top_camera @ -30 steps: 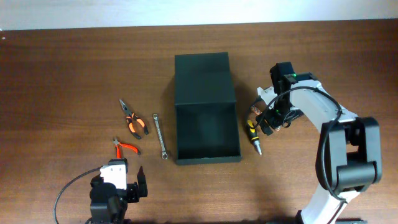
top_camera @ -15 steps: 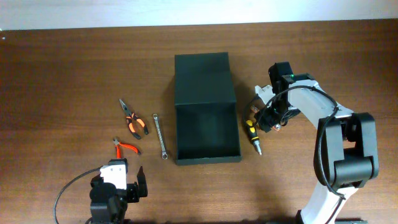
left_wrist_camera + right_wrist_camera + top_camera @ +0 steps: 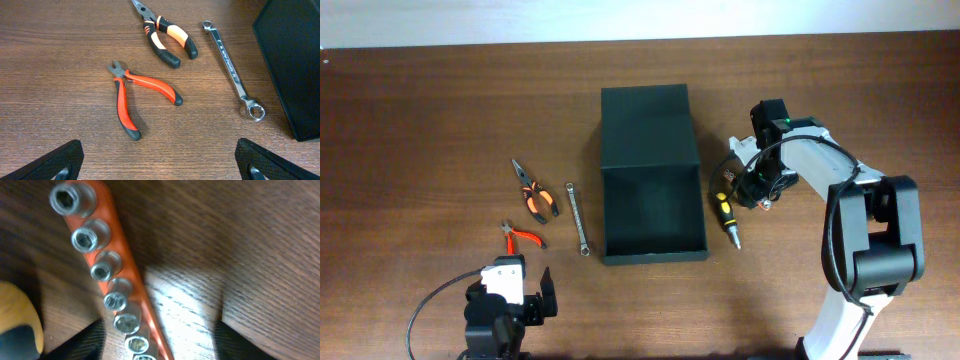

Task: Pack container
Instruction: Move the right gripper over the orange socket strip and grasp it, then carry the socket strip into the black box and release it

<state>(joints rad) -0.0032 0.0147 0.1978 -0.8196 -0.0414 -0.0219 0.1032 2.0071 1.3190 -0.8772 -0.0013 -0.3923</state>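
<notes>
The dark green-black container (image 3: 655,256) stands open at the table's middle, its flap lid (image 3: 648,125) lying back on the far side; its interior looks empty. One corner of it shows in the left wrist view (image 3: 295,65). My right gripper (image 3: 736,186) is low just right of the container. It is closing, with its fingers (image 3: 160,347) either side of an orange rail of steel sockets (image 3: 107,275). A yellow-and-black screwdriver (image 3: 725,215) lies beside it; its handle also shows in the right wrist view (image 3: 17,325). My left gripper (image 3: 525,295) is open and empty at the front left (image 3: 160,170).
Left of the container lie orange-and-black long-nose pliers (image 3: 535,195) (image 3: 167,35), red cutters (image 3: 523,236) (image 3: 130,100) and a steel wrench (image 3: 578,218) (image 3: 232,62). The brown wooden table (image 3: 420,120) ends in a pale strip at the far edge.
My right gripper has moved a little left towards the container and settled over the socket rail. The left arm and the tools have not moved.
</notes>
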